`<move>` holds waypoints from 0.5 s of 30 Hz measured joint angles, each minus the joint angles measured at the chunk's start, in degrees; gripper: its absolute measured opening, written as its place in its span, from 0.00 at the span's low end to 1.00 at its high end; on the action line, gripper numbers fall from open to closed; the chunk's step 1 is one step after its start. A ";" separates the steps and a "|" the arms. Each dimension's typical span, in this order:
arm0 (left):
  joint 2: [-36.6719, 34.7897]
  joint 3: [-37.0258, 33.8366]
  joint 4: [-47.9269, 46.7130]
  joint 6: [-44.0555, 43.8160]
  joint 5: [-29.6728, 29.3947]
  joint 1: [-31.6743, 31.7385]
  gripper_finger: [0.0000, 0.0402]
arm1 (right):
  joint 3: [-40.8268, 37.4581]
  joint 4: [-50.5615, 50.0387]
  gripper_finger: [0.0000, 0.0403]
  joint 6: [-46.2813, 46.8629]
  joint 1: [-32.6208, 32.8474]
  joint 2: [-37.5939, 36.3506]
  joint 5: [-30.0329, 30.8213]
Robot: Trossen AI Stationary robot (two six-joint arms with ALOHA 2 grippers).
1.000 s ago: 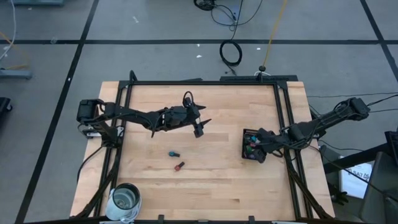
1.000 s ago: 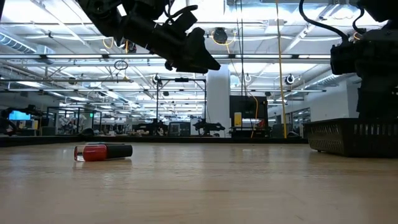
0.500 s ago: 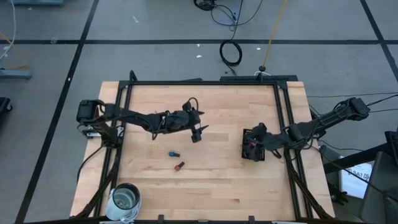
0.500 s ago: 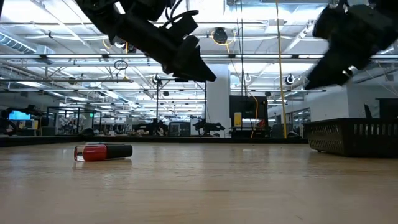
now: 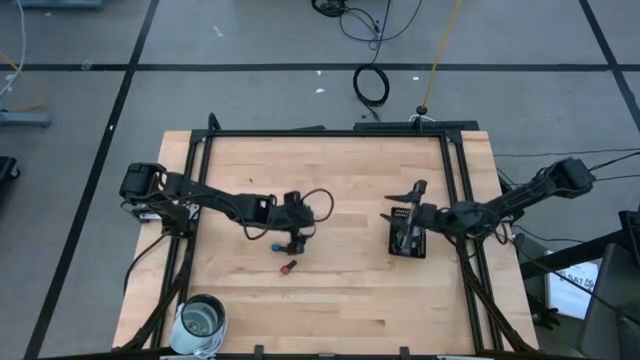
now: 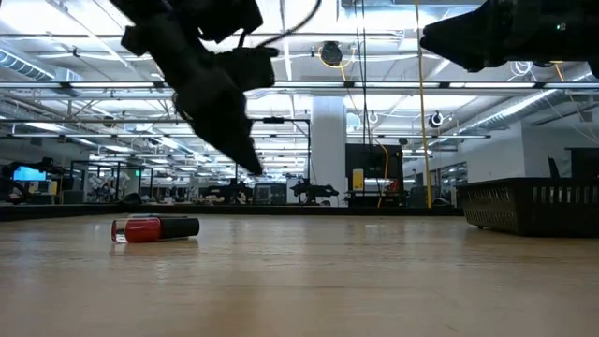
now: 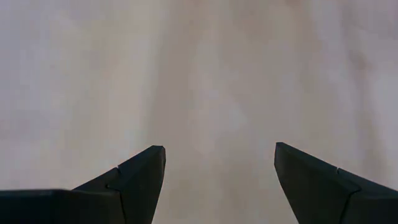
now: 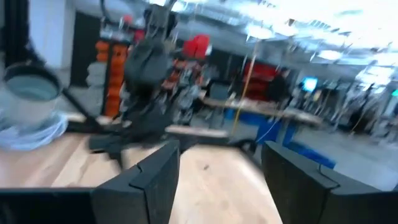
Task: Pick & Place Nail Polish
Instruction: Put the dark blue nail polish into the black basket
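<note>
A little red nail polish bottle [image 5: 289, 267] lies flat on the table [image 5: 350, 290]. The left gripper [image 5: 290, 241], jaws apart, hangs near it. It looks light, hard and slippery. Grab its middle. The right gripper [image 5: 405, 203], jaws apart, holds nothing.

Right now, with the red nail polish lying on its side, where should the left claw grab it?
Grip the red bottle across its red body, not the narrower dark cap, coming straight down. It lies flat on the table, so both long sides are free. The left claw hangs open just beside it.
</note>
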 joint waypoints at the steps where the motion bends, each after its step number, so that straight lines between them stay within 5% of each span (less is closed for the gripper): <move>1: 0.00 0.73 -3.32 -2.36 3.59 -0.34 0.74 | -0.61 1.87 0.53 -0.89 -0.29 -0.02 -0.01; 4: -0.06 2.60 -13.77 -6.25 9.02 -2.10 0.74 | -1.72 3.38 0.53 -1.04 -0.86 -0.02 0.00; 7: -0.02 2.68 -19.88 -5.41 7.34 -4.34 0.74 | -2.07 1.32 0.53 0.51 -1.01 -0.02 0.00; 15: 1.14 1.41 -22.17 -3.97 5.16 -6.63 0.74 | -2.08 -2.89 0.53 5.47 -1.03 -0.02 -0.02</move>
